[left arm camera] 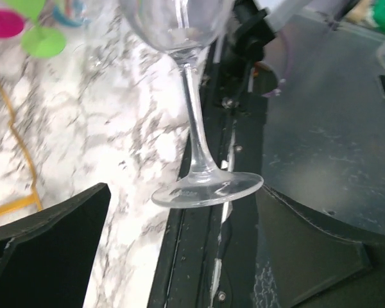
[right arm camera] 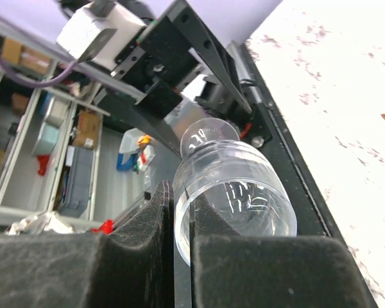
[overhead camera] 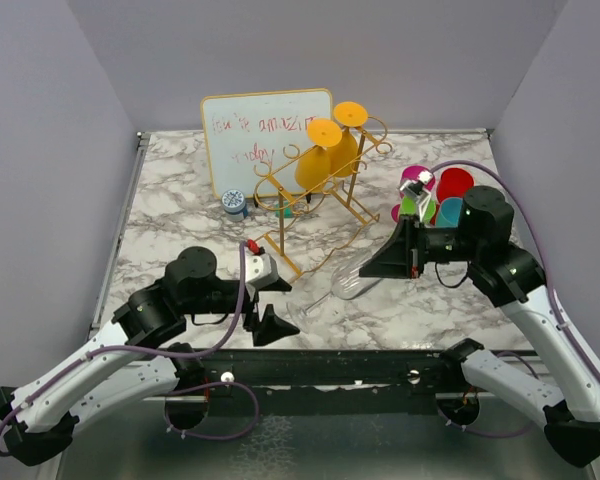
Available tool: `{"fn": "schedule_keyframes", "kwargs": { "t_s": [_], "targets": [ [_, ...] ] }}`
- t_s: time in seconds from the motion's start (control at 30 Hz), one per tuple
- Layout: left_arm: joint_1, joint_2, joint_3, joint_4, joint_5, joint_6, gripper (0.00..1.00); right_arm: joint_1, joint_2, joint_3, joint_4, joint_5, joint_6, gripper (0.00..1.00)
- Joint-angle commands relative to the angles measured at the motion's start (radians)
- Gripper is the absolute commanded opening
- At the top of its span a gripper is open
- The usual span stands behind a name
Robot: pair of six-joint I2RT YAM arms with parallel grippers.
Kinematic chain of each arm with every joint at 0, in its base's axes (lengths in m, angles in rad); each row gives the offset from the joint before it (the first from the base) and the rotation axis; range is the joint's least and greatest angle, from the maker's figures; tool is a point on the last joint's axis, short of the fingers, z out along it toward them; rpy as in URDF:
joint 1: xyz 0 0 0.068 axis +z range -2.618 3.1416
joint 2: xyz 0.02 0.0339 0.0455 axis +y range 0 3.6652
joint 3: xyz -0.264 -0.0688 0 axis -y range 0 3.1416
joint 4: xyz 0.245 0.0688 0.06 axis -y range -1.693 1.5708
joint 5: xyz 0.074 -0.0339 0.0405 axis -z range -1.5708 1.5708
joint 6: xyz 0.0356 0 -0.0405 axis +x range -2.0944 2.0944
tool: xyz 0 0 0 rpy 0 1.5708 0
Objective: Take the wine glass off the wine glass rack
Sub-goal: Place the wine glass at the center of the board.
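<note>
A clear wine glass hangs tilted over the table's front, off the gold wire wine glass rack. My right gripper is shut on the bowl's rim, one pad outside and one inside. My left gripper is open. Its fingers stand apart on either side of the glass's foot without touching it. The stem rises from the foot toward the bowl. Two yellow wine glasses hang upside down on the rack.
A small whiteboard with red writing stands behind the rack. A blue-and-white round thing sits by its left foot. Several coloured plastic glasses cluster at the right. The black table edge rail runs under the foot.
</note>
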Motion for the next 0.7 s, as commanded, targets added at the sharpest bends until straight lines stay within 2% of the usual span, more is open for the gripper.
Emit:
{"fn": "schedule_keyframes", "kwargs": {
  "t_s": [0.0,0.13,0.23,0.33,0.5,0.67],
  "targets": [
    [0.006,0.014,0.06,0.109,-0.23,-0.044,0.99,0.017,0.031,0.002,-0.243,0.249,-0.171,0.01],
    [0.006,0.033,0.076,0.081,-0.259,-0.06,0.99,0.018,0.033,0.028,-0.327,0.385,-0.205,0.01],
    [0.006,0.059,0.091,0.063,-0.239,-0.062,0.99,0.016,0.044,0.063,-0.449,0.669,-0.244,0.01],
    [0.006,0.085,0.104,0.046,-0.245,-0.063,0.99,0.018,0.101,0.117,-0.571,0.842,-0.316,0.01],
    [0.006,0.098,0.109,0.039,-0.268,-0.065,0.99,0.017,0.115,0.125,-0.621,0.93,-0.322,0.01],
    [0.006,0.09,0.113,0.039,-0.295,-0.062,0.99,0.017,0.086,0.12,-0.665,1.095,-0.257,0.01]
  ]
}}
